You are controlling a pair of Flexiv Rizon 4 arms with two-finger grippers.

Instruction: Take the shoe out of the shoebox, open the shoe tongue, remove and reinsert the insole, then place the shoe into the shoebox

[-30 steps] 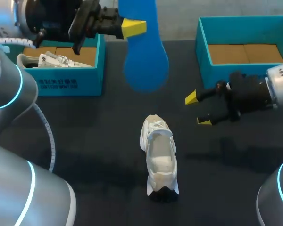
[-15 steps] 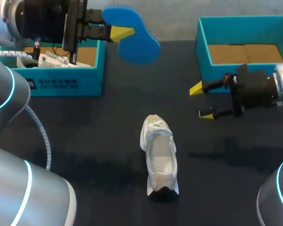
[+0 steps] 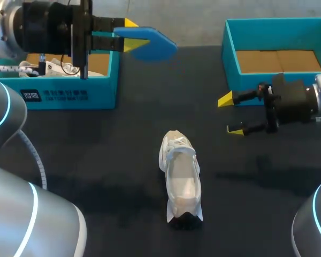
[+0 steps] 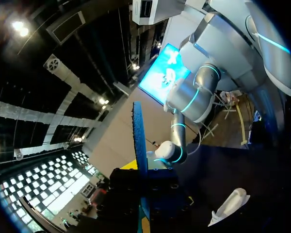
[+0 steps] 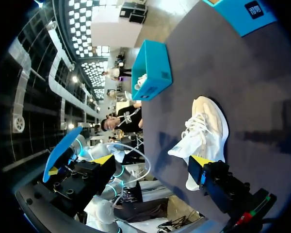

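left shoebox: at the far-left corner of the table; a second shoe lies inside.
left gripper: raised just beside that box, fingers clamped on one end of the blue insole; the rest juts toward mid-table.
shoe: white, upright, alone mid-table nearer the front edge, dark end frontmost; well apart from both grippers.
right gripper: fingers spread wide, empty, before the right shoebox at the far-right corner.
step, judged: reinserting the insole.
doing it well: line the insole up with the shoe's length, enter free end first at a slant. Right gripper should pin the shoe, or it will likely skid.
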